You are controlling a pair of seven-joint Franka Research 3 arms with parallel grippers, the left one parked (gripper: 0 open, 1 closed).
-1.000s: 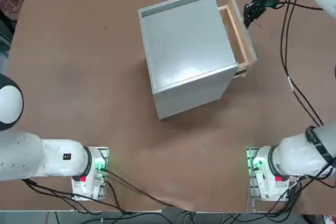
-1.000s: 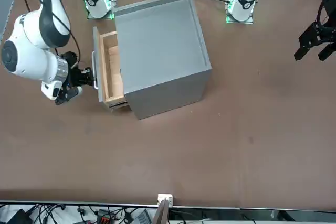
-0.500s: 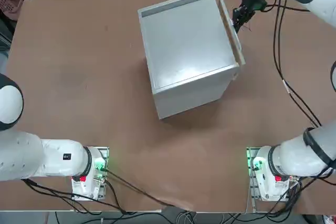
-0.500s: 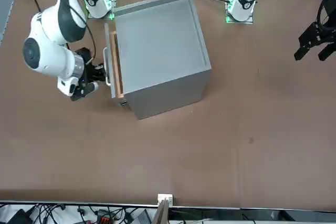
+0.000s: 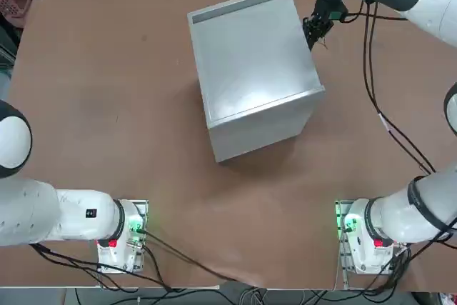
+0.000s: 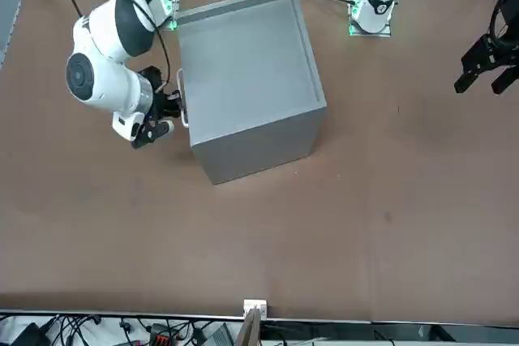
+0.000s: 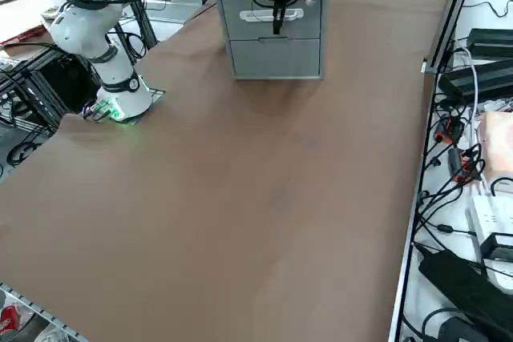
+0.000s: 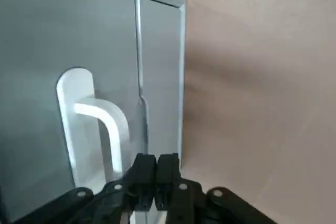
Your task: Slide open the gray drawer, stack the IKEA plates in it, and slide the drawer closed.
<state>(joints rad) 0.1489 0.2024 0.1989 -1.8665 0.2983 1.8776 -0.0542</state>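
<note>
The gray cabinet point(image 5: 253, 69) stands at the far middle of the table, and the gray drawer point(image 7: 271, 14) sits flush in its front face. My right gripper point(image 5: 312, 30) is shut with nothing between its fingers, its tips held against the drawer's front panel point(image 8: 31, 77) just beside the white handle point(image 8: 97, 124). In the front view the right gripper point(image 6: 172, 111) is at the cabinet's point(image 6: 247, 79) side nearest my right arm. A second gray front point(image 7: 274, 58) lies below the drawer. The IKEA plates are hidden from every view.
Bare brown tabletop point(image 5: 107, 91) surrounds the cabinet. Both arm bases point(image 5: 357, 230) show green lights at the near edge. Black cables point(image 5: 378, 105) trail from my right arm over the table. Power strips and wires point(image 7: 465, 158) lie beyond the table's right edge.
The drawer, about a third open a second ago, has slid all the way into the cabinet. My shut right gripper moved with its front toward the cabinet.
</note>
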